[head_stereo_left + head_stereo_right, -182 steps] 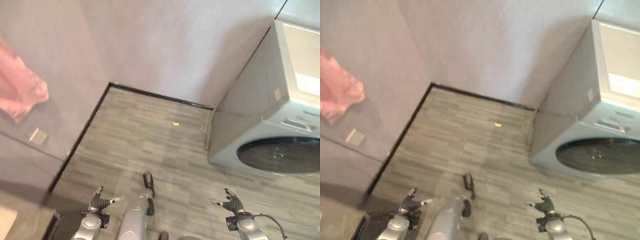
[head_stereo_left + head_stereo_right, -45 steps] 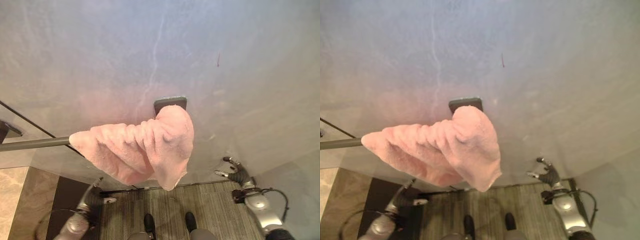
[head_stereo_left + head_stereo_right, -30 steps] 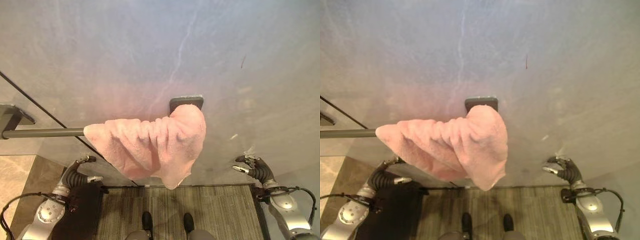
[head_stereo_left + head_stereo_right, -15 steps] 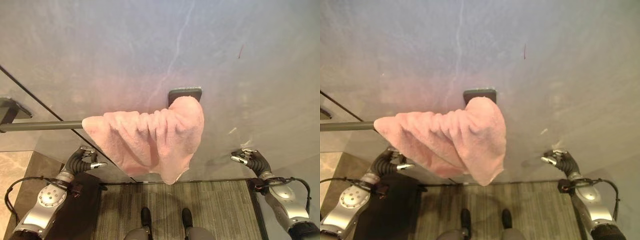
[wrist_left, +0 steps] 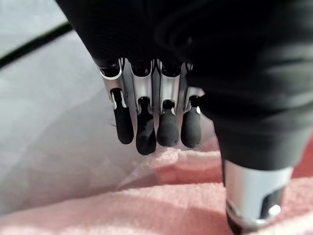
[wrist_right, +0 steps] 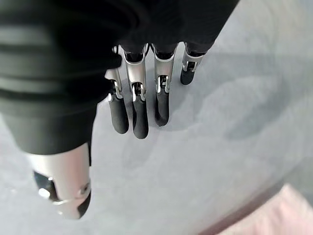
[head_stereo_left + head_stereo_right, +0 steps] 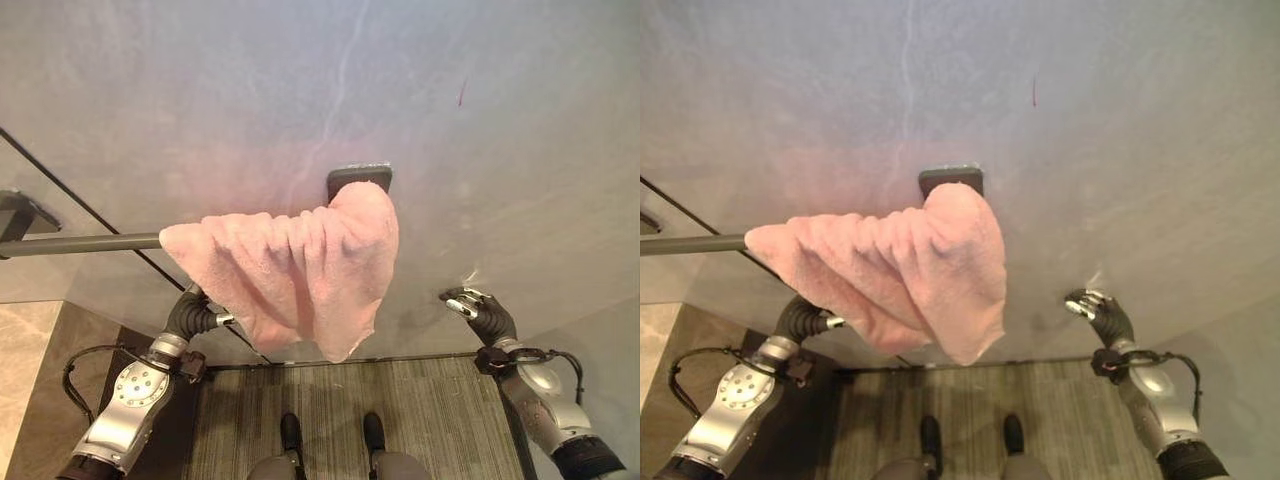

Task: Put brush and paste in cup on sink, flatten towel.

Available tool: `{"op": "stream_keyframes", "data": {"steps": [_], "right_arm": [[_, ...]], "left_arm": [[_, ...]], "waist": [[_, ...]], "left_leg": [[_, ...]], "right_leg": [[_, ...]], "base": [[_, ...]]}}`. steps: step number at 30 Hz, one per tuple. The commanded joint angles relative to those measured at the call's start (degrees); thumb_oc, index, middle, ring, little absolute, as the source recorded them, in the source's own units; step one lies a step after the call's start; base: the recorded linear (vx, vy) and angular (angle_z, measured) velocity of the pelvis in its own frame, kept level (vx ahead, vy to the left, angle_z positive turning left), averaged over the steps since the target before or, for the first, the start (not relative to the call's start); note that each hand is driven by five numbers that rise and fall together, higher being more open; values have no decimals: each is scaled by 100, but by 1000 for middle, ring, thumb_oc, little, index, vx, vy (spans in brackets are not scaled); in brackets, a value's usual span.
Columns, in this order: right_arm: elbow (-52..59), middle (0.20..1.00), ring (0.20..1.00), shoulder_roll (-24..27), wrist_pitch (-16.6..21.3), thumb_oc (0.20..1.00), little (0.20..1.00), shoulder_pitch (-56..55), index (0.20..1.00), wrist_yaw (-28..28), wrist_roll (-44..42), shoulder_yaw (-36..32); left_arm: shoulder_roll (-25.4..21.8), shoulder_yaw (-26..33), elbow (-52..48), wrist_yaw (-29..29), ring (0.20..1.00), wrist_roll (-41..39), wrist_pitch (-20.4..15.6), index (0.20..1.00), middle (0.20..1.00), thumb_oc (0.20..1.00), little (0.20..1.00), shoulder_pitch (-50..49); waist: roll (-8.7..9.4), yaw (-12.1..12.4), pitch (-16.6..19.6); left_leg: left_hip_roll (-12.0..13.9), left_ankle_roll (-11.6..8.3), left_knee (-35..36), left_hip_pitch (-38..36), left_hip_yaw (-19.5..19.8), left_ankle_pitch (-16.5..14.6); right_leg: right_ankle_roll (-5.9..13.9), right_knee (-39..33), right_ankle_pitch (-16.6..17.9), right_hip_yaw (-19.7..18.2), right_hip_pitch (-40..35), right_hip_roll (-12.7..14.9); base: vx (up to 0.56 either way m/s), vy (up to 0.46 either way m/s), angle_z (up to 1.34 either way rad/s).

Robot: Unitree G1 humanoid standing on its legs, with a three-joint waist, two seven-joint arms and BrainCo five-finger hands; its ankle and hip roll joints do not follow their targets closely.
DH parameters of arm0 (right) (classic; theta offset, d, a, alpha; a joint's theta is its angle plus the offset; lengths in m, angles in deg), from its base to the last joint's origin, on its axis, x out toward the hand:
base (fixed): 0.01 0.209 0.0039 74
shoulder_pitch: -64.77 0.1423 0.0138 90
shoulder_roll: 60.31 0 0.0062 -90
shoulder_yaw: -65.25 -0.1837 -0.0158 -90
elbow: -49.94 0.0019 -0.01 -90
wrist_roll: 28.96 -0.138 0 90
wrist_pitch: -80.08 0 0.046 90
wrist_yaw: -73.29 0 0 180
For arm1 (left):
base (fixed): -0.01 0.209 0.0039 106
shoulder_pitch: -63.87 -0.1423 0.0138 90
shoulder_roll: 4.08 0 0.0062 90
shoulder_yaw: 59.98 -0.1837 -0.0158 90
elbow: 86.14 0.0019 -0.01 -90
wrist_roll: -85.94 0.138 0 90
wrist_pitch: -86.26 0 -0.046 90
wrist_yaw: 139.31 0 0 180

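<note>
Left eye view: we see the pink towel bunched up on the grey rail, crowded toward the rail's right end, right at the dark wall bracket. It hangs in folds with one corner drooping lowest at the lower right. Grey wall behind it, striped floor below. Our left hand is raised just under the towel's left lower edge, fingers pointing into the cloth; we cannot tell from here whether they touch. Our right hand is up at the wall, right of the towel and apart from it, fingers loosely bent, holding nothing.

Right eye view: same layout. Towel is gathered on the rail, left hand close beneath its left side, right hand clear of it near the wall.

Left wrist view: our left hand's fingers are straight and side by side, tips just short of the pink towel, nothing gripped.

Right wrist view: our right hand's fingers are extended and relaxed against plain grey wall, empty. A sliver of pink towel shows at the corner, well clear of the fingers.
</note>
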State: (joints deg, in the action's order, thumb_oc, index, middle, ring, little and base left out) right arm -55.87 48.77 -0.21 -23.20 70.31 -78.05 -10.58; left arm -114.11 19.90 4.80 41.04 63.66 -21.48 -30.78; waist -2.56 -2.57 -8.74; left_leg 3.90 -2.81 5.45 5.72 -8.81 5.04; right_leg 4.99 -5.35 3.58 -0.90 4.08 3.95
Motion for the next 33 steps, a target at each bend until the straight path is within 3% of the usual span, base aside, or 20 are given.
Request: {"op": "stream_keyframes", "data": {"steps": [1,7,9,10,23,33], "right_arm": [[1430,1000,1000,-666,506,1000,1000,1306,1000,-776,-392,275],[1678,1000,1000,-595,412,1000,1000,1338,1000,-812,-331,533],[1765,1000,1000,-541,391,1000,1000,1337,1000,-788,-267,580],[1742,1000,1000,-548,400,1000,1000,1309,1000,-751,-211,573],[1621,1000,1000,-857,472,1000,1000,1378,1000,-525,-304,384],[1491,1000,1000,-1010,591,1000,1000,2354,1000,-367,-392,599]], "left_arm": [[-100,321,-326,-235,1000,-5,-530,1000,1000,1000,1000,824],[-18,343,-303,-408,1000,144,-520,1000,1000,1000,1000,840],[64,347,-296,-545,335,266,-513,335,335,335,335,843],[140,306,-264,-619,200,320,-516,200,200,200,200,882],[262,417,54,-721,200,451,-449,200,200,200,200,676],[302,40,752,-608,200,447,-277,200,200,200,200,753]], "waist": [[400,205,436],[453,199,421],[478,191,414],[505,181,408],[664,254,431],[788,356,446]], "left_leg": [[347,-383,-45,-312,35,-77],[360,-389,-45,-314,18,-78],[368,-386,-45,-306,10,-84],[371,-385,-45,-285,11,-83],[382,-352,-45,-270,-37,-131],[402,-348,-45,-251,-73,-137]], "right_leg": [[820,35,271,167,-173,968],[816,35,276,158,-163,956],[819,35,281,164,-148,955],[827,35,289,178,-131,956],[867,35,351,153,-49,957],[880,35,400,156,3,946]], "base": [[0,0,0],[0,0,0],[0,0,0],[0,0,0],[1,1,-1],[2,8,-6]]}}
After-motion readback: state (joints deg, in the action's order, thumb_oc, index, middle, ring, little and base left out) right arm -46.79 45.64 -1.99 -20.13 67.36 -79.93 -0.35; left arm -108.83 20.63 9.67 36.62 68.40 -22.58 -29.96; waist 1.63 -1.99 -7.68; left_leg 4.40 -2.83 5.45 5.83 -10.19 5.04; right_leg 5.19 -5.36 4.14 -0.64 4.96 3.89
